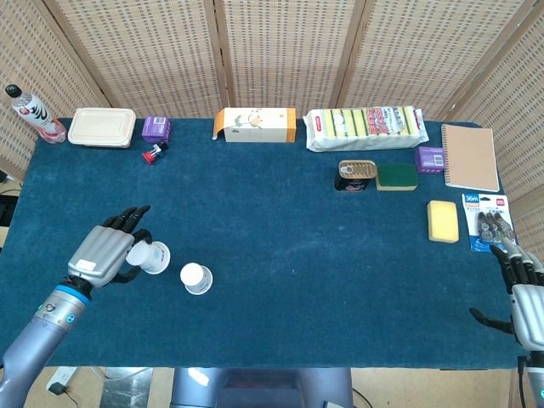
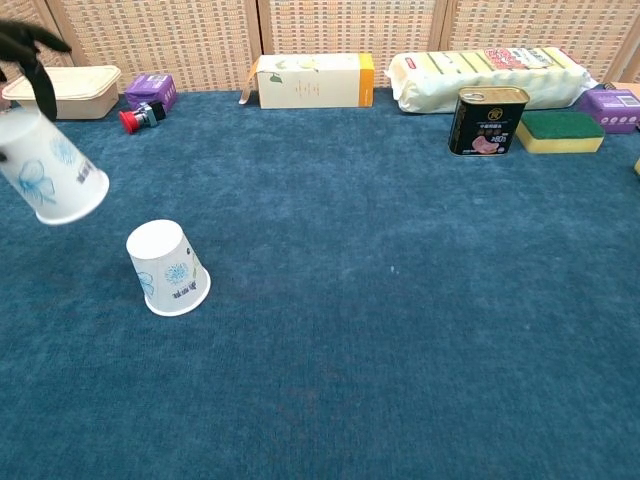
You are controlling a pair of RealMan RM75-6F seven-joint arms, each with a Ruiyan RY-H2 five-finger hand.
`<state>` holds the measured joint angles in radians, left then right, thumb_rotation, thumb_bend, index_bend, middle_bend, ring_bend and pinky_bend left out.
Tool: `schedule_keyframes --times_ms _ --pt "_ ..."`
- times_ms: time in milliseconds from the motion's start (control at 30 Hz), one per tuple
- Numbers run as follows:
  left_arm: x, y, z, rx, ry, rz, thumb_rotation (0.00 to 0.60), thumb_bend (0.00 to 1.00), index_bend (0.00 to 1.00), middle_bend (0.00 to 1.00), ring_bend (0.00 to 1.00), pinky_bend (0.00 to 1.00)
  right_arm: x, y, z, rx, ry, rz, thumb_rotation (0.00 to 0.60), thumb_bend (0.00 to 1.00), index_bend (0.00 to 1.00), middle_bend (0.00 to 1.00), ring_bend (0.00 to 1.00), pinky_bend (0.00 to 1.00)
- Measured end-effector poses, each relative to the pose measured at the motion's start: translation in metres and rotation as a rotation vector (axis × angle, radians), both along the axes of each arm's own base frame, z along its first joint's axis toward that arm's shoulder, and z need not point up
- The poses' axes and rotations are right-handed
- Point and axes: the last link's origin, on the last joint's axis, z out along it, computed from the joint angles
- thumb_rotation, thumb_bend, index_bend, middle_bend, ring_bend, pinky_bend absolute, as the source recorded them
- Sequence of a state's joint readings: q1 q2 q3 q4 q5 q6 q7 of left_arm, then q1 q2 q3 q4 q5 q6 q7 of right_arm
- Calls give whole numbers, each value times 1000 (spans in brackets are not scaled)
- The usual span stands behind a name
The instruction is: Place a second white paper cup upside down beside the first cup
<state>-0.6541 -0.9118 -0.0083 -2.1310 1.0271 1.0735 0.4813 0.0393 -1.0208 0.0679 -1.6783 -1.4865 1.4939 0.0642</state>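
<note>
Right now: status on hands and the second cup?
Left hand holds second cup, tilted, above the table. Right hand open, idle at table edge. First cup upside down on mat; nothing between them.

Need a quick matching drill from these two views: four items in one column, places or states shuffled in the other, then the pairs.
Items:
1. second cup
2. first cup
3. tin can
4. right hand

Places or states:
A. standing upside down on the blue cloth
B. open, at the table's near right corner
C. held tilted above the cloth by the left hand
D. beside the green sponge

Pairs: 1-C, 2-A, 3-D, 4-B
</note>
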Motion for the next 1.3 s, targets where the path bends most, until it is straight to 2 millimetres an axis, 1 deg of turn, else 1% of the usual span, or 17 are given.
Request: schedule_keyframes --times_ms 133,200,300,600,733,967,1200,1233,1267,1300 --pt "-16 0 -23 -48 -16 30 600 289 376 0 0 165 0 0 0 1 -1 -3 600 0 60 0 0 0" --pt "-20 -1 -34 -70 -21 34 600 289 376 0 0 165 0 0 0 -1 -3 -6 600 0 60 0 0 0" --pt "-22 -2 -43 -83 -15 31 600 290 377 0 0 165 -1 0 2 -3 -6 -8 600 0 60 0 0 0" --pt "-24 -3 -55 -73 28 23 600 290 376 0 0 165 0 0 2 4 -12 -5 600 0 60 0 0 0" --pt "-24 -2 -64 -71 36 26 600 290 376 0 0 165 0 1 2 3 -15 -6 600 0 60 0 0 0" --pt "-18 3 -75 -60 42 6 600 290 376 0 0 165 -1 0 3 5 -18 -9 600 0 60 0 0 0" --pt "-16 4 -81 -56 58 3 600 282 374 0 0 165 -1 0 3 7 -20 -11 600 0 60 0 0 0" --pt "-15 4 -82 -58 59 5 600 280 367 0 0 165 -1 0 3 7 -20 -11 600 0 60 0 0 0" --pt "-15 4 -82 -60 59 8 600 274 337 0 0 165 -1 0 3 7 -21 -12 600 0 60 0 0 0" --pt "-15 4 -82 -62 61 12 600 265 284 0 0 165 -1 0 4 7 -21 -13 600 0 60 0 0 0"
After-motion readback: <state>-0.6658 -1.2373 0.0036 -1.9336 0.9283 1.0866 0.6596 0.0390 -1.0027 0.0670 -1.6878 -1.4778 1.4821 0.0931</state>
